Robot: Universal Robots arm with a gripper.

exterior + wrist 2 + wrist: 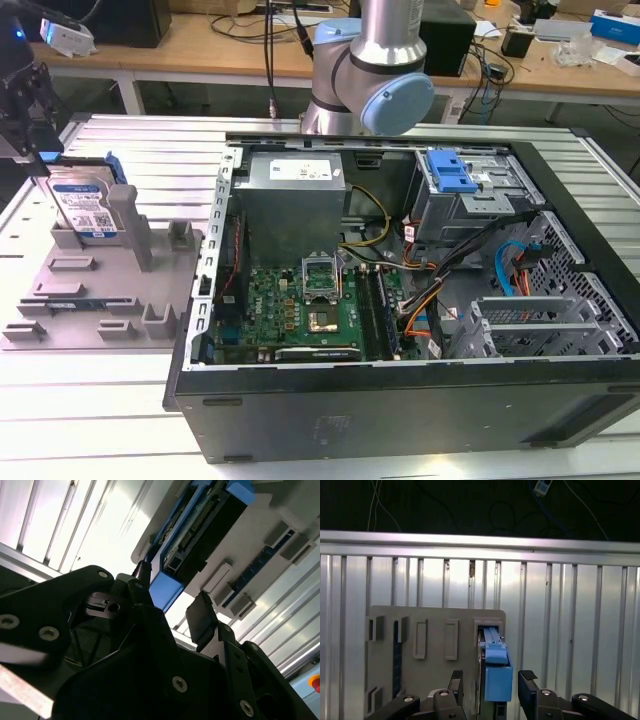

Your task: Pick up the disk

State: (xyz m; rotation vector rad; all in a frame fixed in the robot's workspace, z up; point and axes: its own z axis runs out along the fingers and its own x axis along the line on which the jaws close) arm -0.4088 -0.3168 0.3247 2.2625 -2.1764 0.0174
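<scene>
Disk (497, 672) stands on edge right between your gripper's (492, 680) spread fingers (527, 682), with a gap on each side, so you grip nothing. Just below the gripper, the grey holder (435, 625) carries the disk on the slatted table (570, 630). Well off to the gripper's side stands the open computer case (400, 430).

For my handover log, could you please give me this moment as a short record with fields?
disk: stands on edge in a slot of the grey fixture, not lifted
gripper: open, one finger on each side of the disk's blue rail, gaps showing on both sides
grey fixture: lies flat on the slatted metal table, on the exterior view's left of the computer case
computer case: open, circuit board and cables showing inside
task state: disk not yet gripped
</scene>
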